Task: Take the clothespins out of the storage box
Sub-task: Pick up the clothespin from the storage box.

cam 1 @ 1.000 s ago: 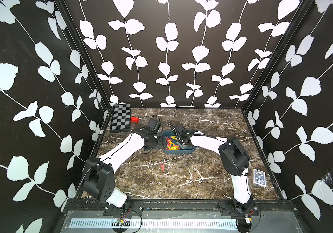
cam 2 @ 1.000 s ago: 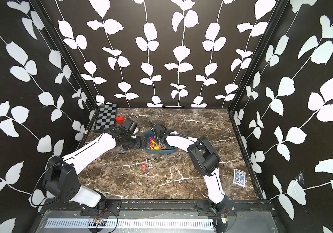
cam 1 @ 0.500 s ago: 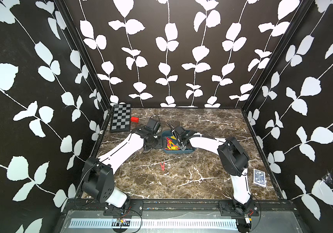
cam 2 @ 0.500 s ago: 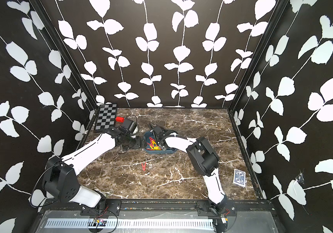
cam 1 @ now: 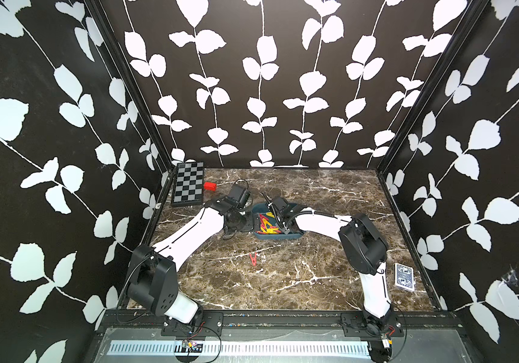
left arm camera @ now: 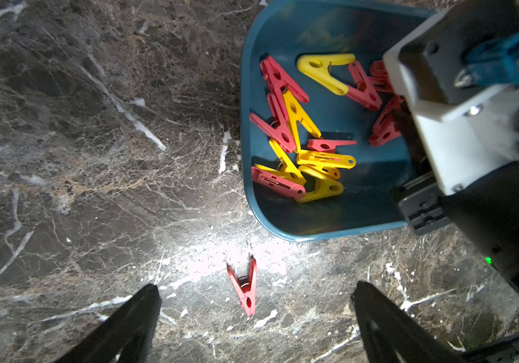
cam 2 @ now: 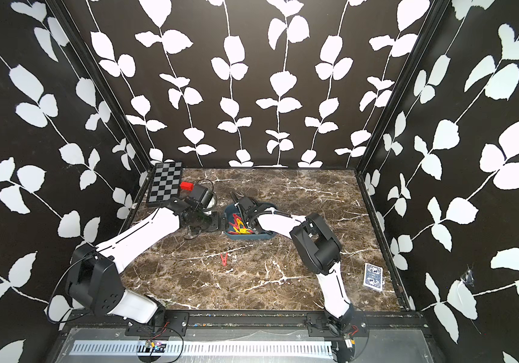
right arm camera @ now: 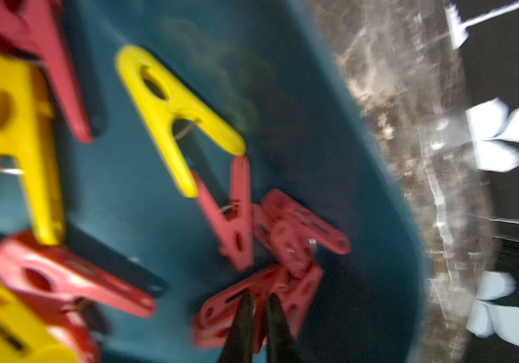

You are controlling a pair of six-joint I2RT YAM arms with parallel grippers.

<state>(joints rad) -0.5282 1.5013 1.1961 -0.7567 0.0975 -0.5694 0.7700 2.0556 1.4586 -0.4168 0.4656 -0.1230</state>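
one out, the heap to go

in both top views the shallow teal-blue plastic storage box [cam 1: 278,238] sits mid-bench toward the far side, between the two arms. its long axis runs left to right. the small red and yellow a-shaped plastic clothespins [cam 1: 266,224] are piled inside it. a single loose red clothespin [cam 1: 253,259] lies on the brown marbled bench [cam 1: 314,283] just near of the box. its long axis runs near to far, closed nose toward the near edge, legs splayed toward the box. so i judge the task barely begun: one out, a dozen or so left.

left wrist view: the left gripper [left arm camera: 255,286] hangs above the loose red clothespin, jaws released and wide, holding nothing. the pile lies crisscross, noses pointing every way.

right wrist view, blurred: the right gripper [right arm camera: 259,298] is down inside the box, close to one wall. its jaws are clenched, with a sliver of the nearest red clothespin [right arm camera: 217,317] between the tips. that one seems pinched, lying flat and slantwise to the jaws.
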